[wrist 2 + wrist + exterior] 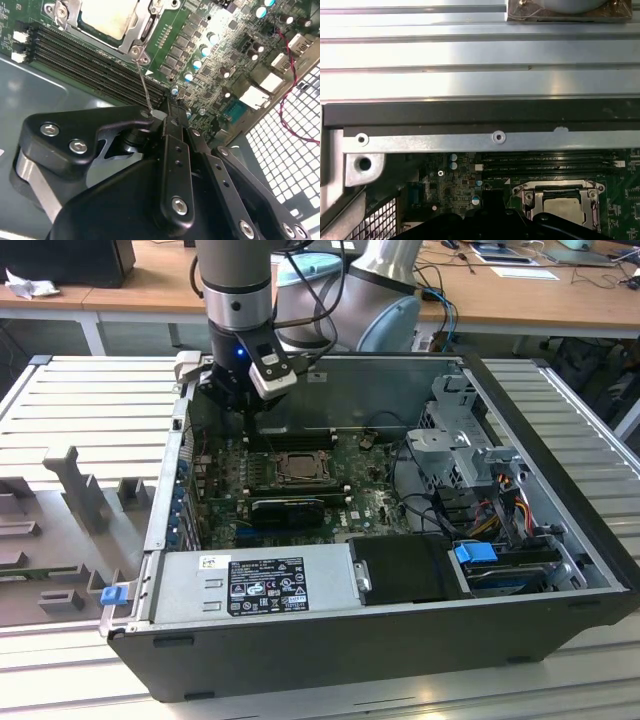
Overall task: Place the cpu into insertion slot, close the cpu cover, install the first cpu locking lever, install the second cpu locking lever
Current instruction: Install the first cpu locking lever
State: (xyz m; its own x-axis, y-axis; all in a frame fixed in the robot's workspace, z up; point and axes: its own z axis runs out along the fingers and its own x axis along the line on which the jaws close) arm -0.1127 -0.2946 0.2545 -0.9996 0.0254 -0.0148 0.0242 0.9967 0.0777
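The cpu (106,16) lies in the insertion slot (298,467) on the green board, its pale metal top showing through the window of the cpu cover (136,26), which lies flat on it. A thin wire locking lever (144,82) rises from the socket's corner to my gripper (161,116), which is shut on the lever's free end. In the exterior view the gripper (248,420) hangs over the back of the board, toward the exterior view's left of the socket. The first wrist view has the cpu (565,207) and cover (559,189) beside the black fingers (492,202).
Long black memory slots (90,55) run between the socket and the case wall (470,112). A black card (288,508), the power supply (250,585), a drive cage (465,440) and loose cables (290,75) crowd the case around the board.
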